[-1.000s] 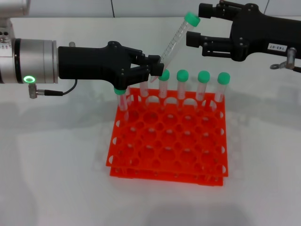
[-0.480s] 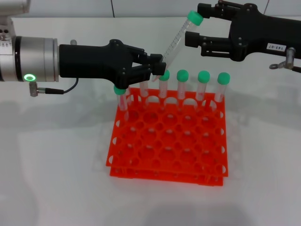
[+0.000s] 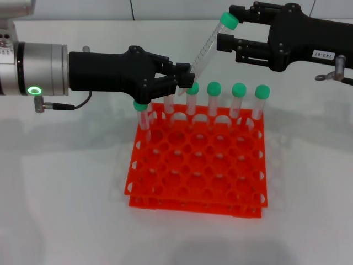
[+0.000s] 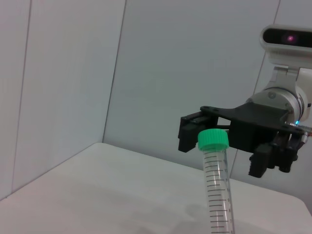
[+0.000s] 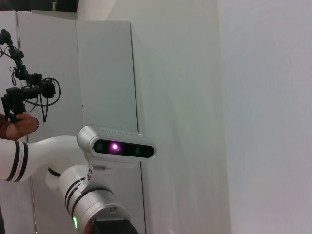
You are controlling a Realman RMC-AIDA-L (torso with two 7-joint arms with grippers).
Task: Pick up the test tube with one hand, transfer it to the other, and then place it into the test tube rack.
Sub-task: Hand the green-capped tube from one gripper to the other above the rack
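The test tube, clear with a green cap, hangs tilted above the back of the orange-red test tube rack. My left gripper, the unlabelled one, is shut on the tube's lower end. My right gripper, with the white label, is open, one finger on each side of the green cap without pinching it. In the left wrist view the test tube stands in front, and the right gripper is open just behind its cap.
Several more green-capped tubes stand in the rack's back row and one at its left edge. White tabletop surrounds the rack. The right wrist view shows my left arm with its camera, a wall and a person's hand holding black equipment.
My left gripper has held the tube almost still. The right gripper has begun closing so its open fingers bracket the cap more closely.
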